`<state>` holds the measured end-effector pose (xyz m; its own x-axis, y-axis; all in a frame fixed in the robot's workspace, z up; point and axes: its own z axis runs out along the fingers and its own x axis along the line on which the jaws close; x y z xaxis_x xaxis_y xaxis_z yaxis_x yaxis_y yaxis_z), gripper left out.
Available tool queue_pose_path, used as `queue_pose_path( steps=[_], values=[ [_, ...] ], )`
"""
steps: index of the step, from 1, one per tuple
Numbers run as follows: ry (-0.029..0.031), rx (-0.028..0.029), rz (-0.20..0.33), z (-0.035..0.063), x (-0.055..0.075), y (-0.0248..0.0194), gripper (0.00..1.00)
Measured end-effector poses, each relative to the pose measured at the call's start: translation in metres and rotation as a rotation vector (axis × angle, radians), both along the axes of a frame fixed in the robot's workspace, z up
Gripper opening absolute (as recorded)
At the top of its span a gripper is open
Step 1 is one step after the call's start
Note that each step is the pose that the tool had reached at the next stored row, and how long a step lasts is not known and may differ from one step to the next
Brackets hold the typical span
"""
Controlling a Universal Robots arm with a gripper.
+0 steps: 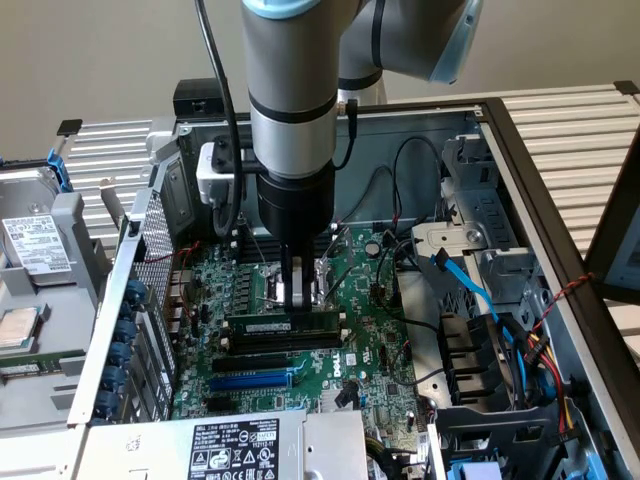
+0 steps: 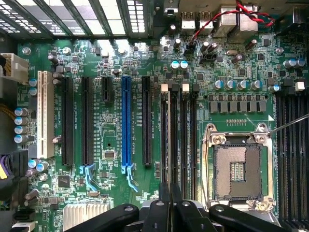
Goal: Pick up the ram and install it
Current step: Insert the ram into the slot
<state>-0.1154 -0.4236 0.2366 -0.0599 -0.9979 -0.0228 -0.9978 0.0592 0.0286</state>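
A: Can you read the white label (image 1: 235,447) on the metal box?
B: Rows of print and symbols, all too small to read.
A: And the sticker on the ram (image 1: 285,326)?
B: Illegible. The drive label (image 1: 35,245) is the same, but the white lettering beside the blue slot (image 2: 126,121) reads DELL.

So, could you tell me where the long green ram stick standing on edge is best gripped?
I'd pinch the long green ram stick mid-length at its upper edge, across its two flat faces, coming straight down: it stands on edge among the black memory slots, leaving only that edge free.
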Motion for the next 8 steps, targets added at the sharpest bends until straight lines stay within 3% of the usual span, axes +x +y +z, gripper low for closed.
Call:
queue_pose_path(
  steps=[8],
  values=[
    [0.0000,0.0000,0.010,-0.0005,0.0000,0.0000,0.12]
  ],
)
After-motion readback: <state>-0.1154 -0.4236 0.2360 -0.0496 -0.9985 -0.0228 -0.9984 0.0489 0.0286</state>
